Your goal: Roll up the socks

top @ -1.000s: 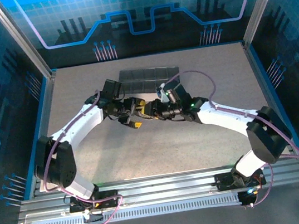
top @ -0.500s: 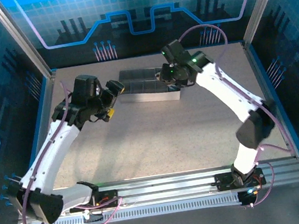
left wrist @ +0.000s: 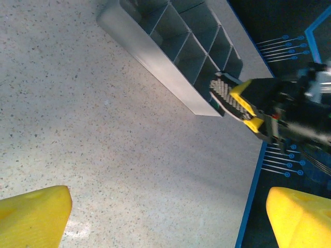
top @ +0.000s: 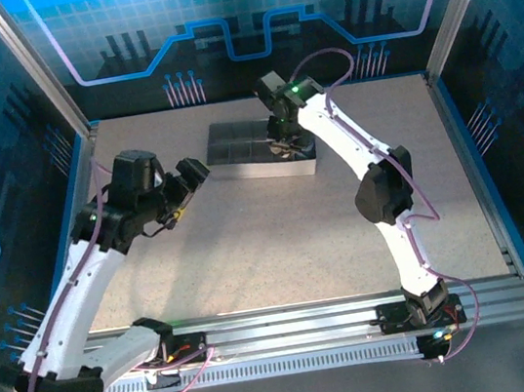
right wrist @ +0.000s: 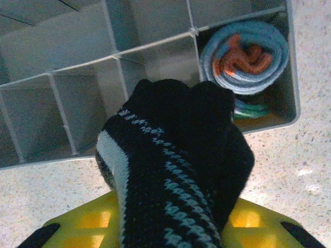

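The black-and-white striped sock (right wrist: 170, 155) is a rolled bundle clamped between the yellow fingers (right wrist: 88, 222) of my right gripper (right wrist: 170, 219). It hangs just over the near wall of the grey compartment tray (right wrist: 155, 46). The grey-blue sock (right wrist: 248, 54), rolled with orange at its core and green cuff below, lies in the tray's end compartment. From above, my right gripper (top: 282, 142) is over the tray's (top: 236, 155) right end. My left gripper (top: 190, 179) is left of the tray, open and holding nothing; its yellow fingertips (left wrist: 31, 217) are spread wide above bare table.
The tray's other compartments (right wrist: 77, 98) look empty. In the left wrist view the right gripper (left wrist: 243, 103) is at the tray's (left wrist: 155, 51) end, near the table's blue border (left wrist: 253, 191). Dark panels with blue circuit patterns surround the speckled table (top: 279, 243).
Both arms left the table's middle. The right arm carried the striped sock back to the tray's right end. The left arm swung back to the left with its jaws open.
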Robot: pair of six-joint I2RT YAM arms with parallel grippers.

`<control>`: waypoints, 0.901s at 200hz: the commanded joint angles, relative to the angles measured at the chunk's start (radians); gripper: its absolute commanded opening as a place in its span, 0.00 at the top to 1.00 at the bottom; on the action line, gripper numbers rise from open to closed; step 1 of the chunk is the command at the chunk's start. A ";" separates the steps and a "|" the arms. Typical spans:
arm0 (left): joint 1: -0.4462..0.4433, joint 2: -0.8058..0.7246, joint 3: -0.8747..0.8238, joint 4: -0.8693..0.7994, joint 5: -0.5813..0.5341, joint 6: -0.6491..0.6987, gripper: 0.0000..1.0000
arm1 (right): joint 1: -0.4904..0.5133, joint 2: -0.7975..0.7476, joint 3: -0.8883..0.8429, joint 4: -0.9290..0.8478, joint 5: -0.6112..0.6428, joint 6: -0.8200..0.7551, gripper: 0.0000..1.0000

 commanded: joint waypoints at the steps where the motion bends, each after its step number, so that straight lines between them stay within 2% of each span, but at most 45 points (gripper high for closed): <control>1: 0.005 -0.064 -0.007 -0.027 -0.023 0.076 0.04 | -0.029 0.037 -0.010 -0.021 -0.064 0.095 1.00; 43: 0.005 -0.176 -0.027 0.040 -0.024 0.162 0.09 | -0.038 0.088 0.000 0.014 -0.079 0.145 1.00; 79: 0.005 -0.179 -0.012 0.011 -0.031 0.167 0.10 | -0.051 0.123 0.010 0.017 -0.093 0.205 1.00; 123: 0.005 -0.171 -0.006 0.006 -0.031 0.164 0.10 | -0.057 0.147 0.058 0.101 -0.108 0.241 1.00; 165: 0.005 -0.172 -0.008 0.003 -0.032 0.163 0.10 | -0.021 0.068 0.062 0.145 -0.028 0.188 1.00; 180: 0.005 -0.175 -0.015 0.007 -0.031 0.156 0.10 | 0.000 -0.012 0.016 0.197 -0.010 0.151 1.00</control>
